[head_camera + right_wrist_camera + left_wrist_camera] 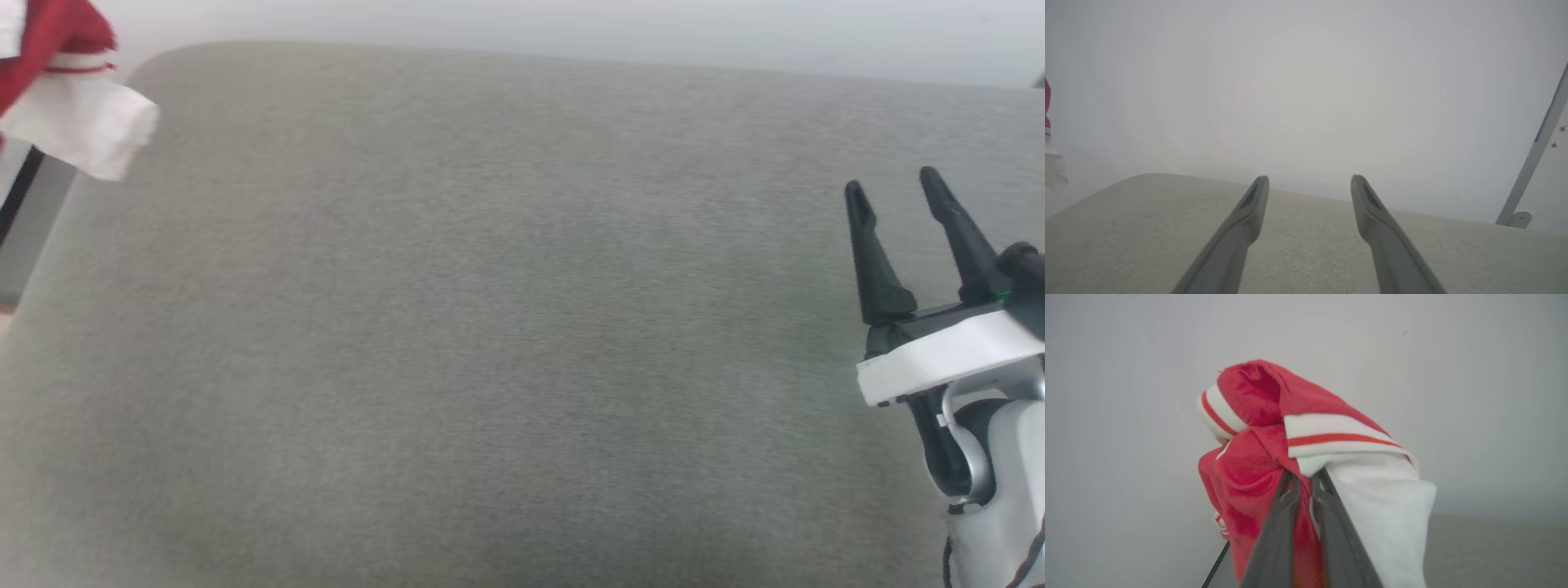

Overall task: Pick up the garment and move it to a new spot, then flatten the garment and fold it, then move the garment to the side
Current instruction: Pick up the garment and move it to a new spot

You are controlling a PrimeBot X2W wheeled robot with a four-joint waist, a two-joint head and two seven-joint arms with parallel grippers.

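Note:
The garment (57, 90), red with a white sleeve and red-striped trim, hangs in the air at the far left corner of the grey table (490, 327). In the left wrist view my left gripper (1304, 477) is shut on the garment (1257, 473), its two dark fingers pinching the bunched red cloth beside the white sleeve. At the right side of the table my right gripper (890, 192) stands open with nothing between its fingers; its wrist view shows the same open gripper (1310, 183) above the table and a sliver of the garment (1047, 122) at the left edge.
The grey cloth-covered table top fills the head view, with its far edge (571, 61) against a pale wall. A pale slanted pole on a round foot (1531, 163) stands beyond the table's right side.

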